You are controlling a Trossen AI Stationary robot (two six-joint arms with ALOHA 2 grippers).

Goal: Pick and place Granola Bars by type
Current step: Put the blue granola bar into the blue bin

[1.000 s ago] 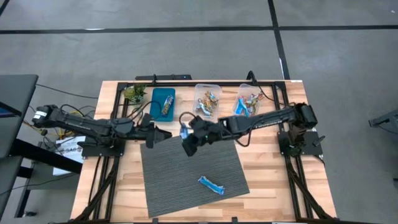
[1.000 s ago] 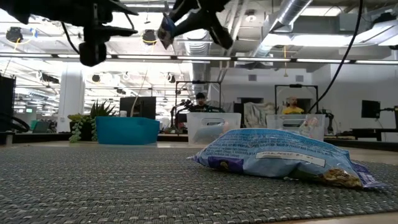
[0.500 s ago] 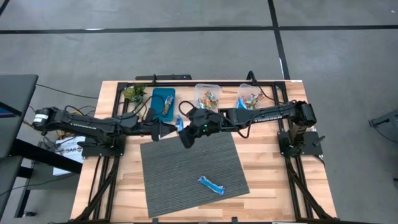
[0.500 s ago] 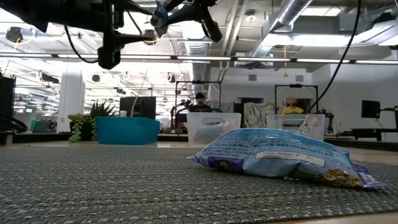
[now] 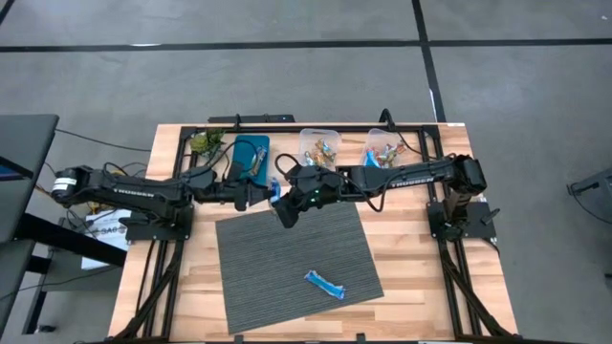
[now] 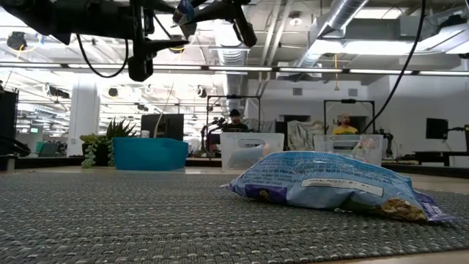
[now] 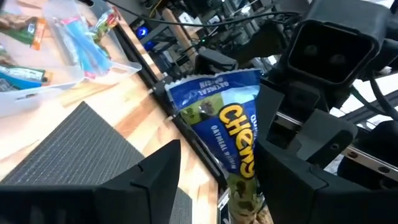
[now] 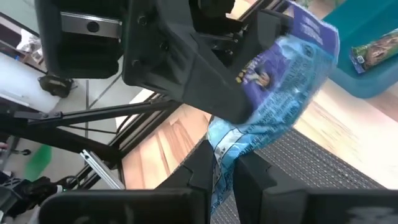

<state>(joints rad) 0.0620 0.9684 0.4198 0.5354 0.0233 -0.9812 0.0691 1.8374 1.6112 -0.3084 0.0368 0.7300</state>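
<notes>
The right end effector [image 5: 280,199] is clenched on the lower end of a blue bar [image 8: 283,93], holding it in the air above the far left corner of the mat [image 5: 296,263], just near of the blue tray [image 5: 239,146]. The left end effector [image 7: 211,177] is released, its fingers [image 7: 155,177] spread either side of the same bar, whose free end sits between them without being gripped, as far as the left wrist view shows.

The bar looks light, and its wrapper is thin, crinkly and probably slippery. The filled middle should be fairly stiff; the crimped ends are soft and will fold. The best hold is across the flat faces at mid-length, not on a crimp.

In the left wrist view its long axis runs from the right end effector toward the left one, printed face to the camera. In the right wrist view it hangs somewhat tilted rather than level.

A second blue bar [image 5: 324,284] lies flat on the near right part of the mat, its long axis running diagonally, far-left to near-right. Other bars sit in the two tubs [image 5: 319,133] at the far edge of the bench [image 5: 411,287], and one in the tray.
</notes>
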